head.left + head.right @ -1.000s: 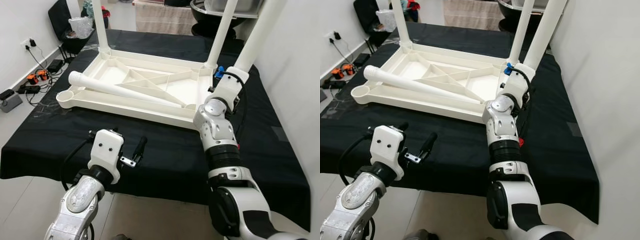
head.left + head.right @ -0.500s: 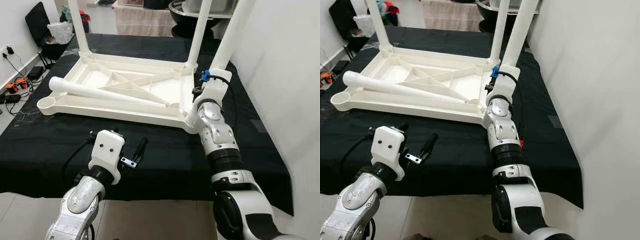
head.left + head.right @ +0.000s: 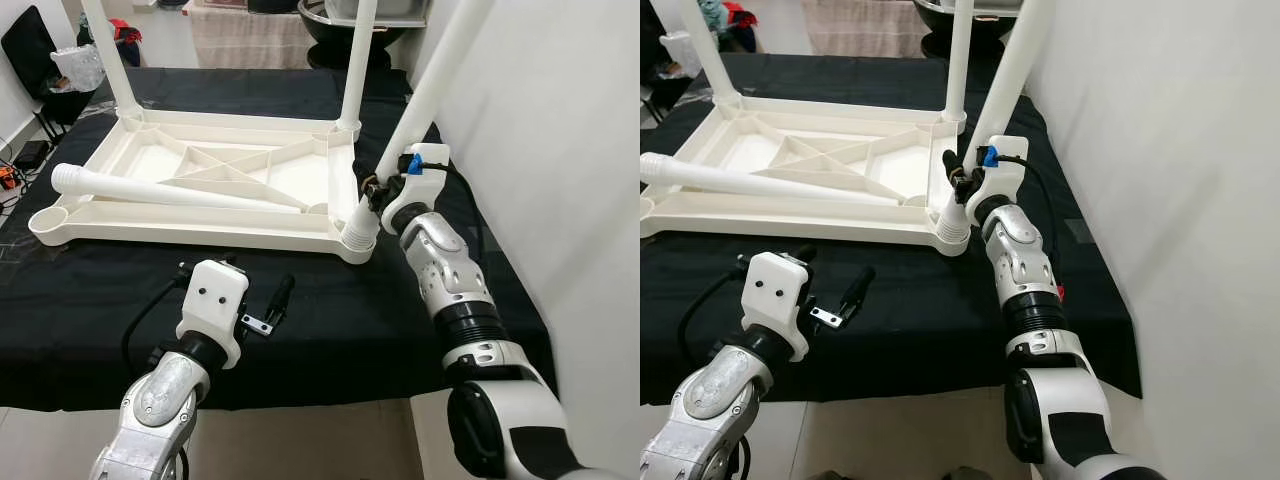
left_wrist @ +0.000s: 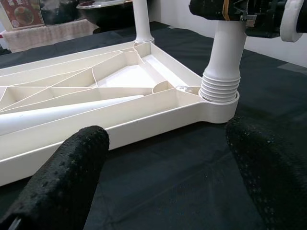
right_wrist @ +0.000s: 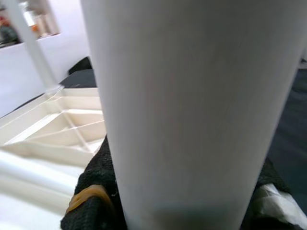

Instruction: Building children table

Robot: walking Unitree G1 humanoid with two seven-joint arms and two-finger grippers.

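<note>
The right gripper point(image 3: 378, 192) clamps its fingers round a tilted white leg point(image 3: 432, 75) at the upturned tabletop's point(image 3: 200, 185) near right corner; the left gripper point(image 3: 262, 312) hovers near, fingers wide.

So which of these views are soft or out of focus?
Right wrist view: the table leg is a soft, featureless white mass, too close to focus. Left wrist view: the black fingers are fairly sharp, the tabletop fairly crisp. Eye views: sharp, evenly lit.
</note>
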